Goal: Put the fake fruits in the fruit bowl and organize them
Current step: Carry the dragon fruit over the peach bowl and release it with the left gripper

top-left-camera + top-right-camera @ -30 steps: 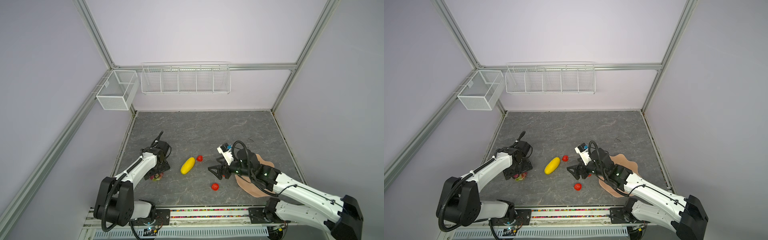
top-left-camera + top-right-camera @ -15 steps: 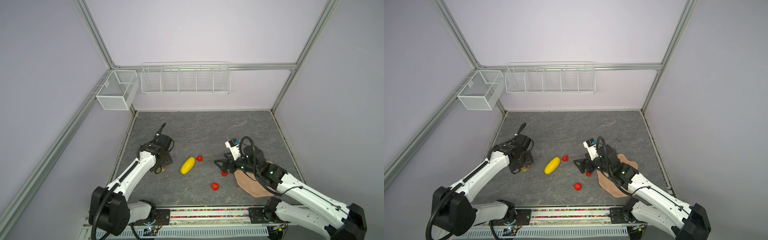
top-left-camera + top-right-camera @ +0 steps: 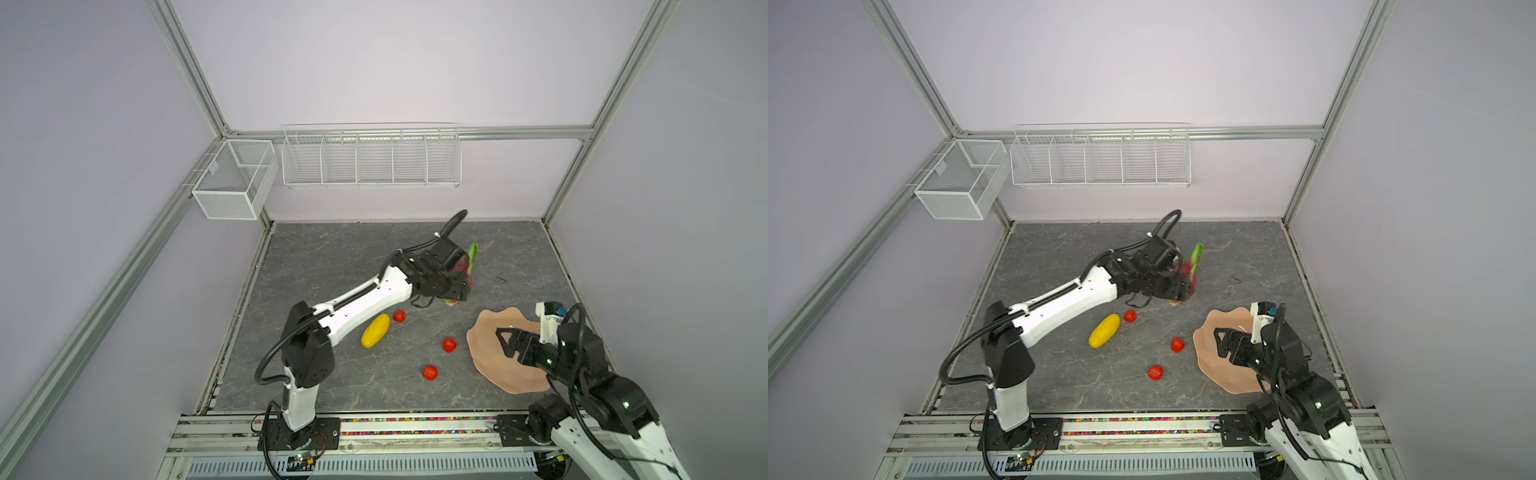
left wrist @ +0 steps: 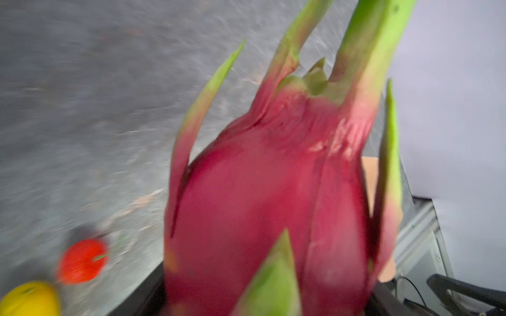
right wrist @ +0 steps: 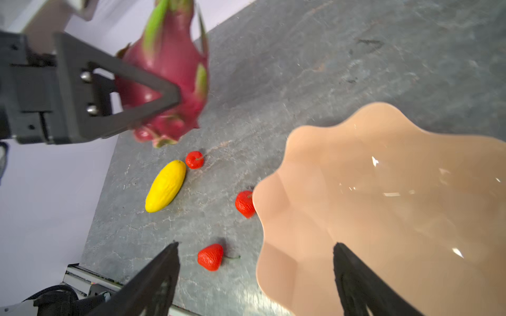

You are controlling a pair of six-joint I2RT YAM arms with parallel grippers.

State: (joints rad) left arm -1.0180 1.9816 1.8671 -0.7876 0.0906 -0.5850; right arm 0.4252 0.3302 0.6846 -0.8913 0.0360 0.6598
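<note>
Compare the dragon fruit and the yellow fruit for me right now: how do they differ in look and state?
The dragon fruit is magenta with green scales; the yellow fruit is plain yellow and oblong. The dragon fruit is clamped in the left hand and lifted off the table; the yellow fruit lies loose on it, beside a red berry. The dragon fruit looks clearly bulkier. Neither is in the fruit bowl yet.
</note>
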